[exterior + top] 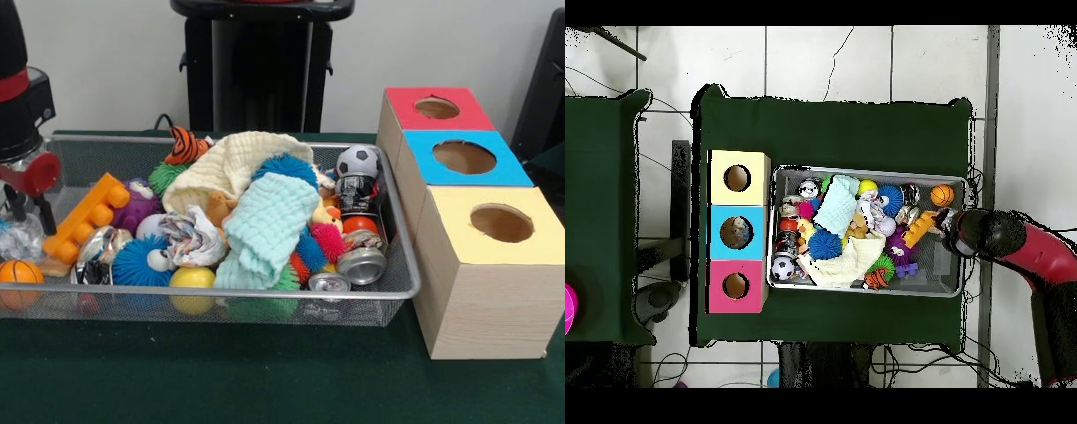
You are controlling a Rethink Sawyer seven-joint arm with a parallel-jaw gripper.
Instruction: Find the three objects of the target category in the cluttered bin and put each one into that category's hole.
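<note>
A wire mesh bin holds a heap of toys, cloths and cans. Among them are a soccer ball, a small basketball, a yellow ball, two silver cans and a black can. Beside the bin stand three wooden boxes, each with a round hole: red, blue and yellow. My gripper hangs over the bin's end farthest from the boxes, open and holding nothing. In the overhead view the gripper sits at the bin's right end.
A cream cloth and a mint knitted cloth lie over the middle of the heap. An orange block toy, a purple toy, blue spiky balls and crumpled clear plastic lie near the gripper.
</note>
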